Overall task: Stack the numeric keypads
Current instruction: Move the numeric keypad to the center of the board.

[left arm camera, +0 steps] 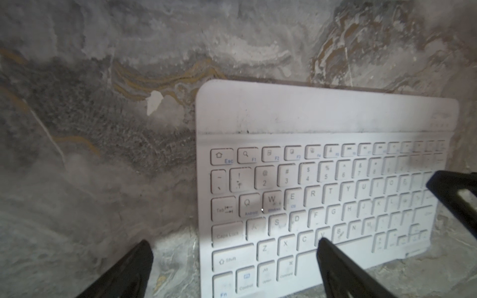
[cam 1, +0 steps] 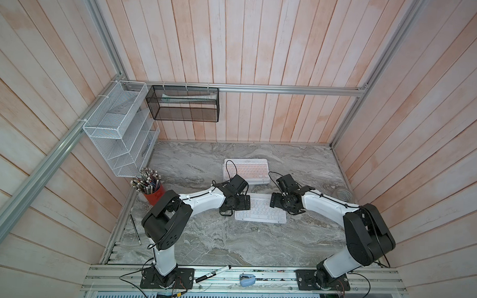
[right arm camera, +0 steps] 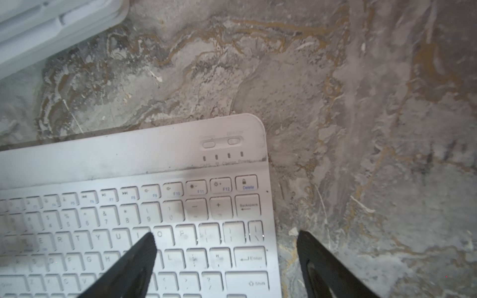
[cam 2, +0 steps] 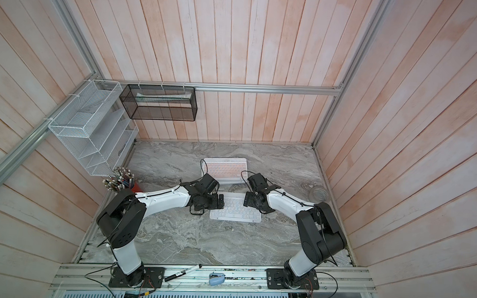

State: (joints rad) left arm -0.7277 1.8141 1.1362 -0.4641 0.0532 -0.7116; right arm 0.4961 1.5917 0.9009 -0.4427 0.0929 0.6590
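Right wrist view shows the white keypad only partly.

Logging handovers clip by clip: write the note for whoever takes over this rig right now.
Left gripper: open, empty, straddling one short end of the slim white-keyed rectangular keypad.
Right gripper: open, empty, straddling its other short end.
That keypad lies flat, alone, mid grey marble table.
Behind it, apart: a stack topped by a pink-keyed, white-framed keypad; layer count unclear.
Done: that stack. Left: lift the white keypad onto it.
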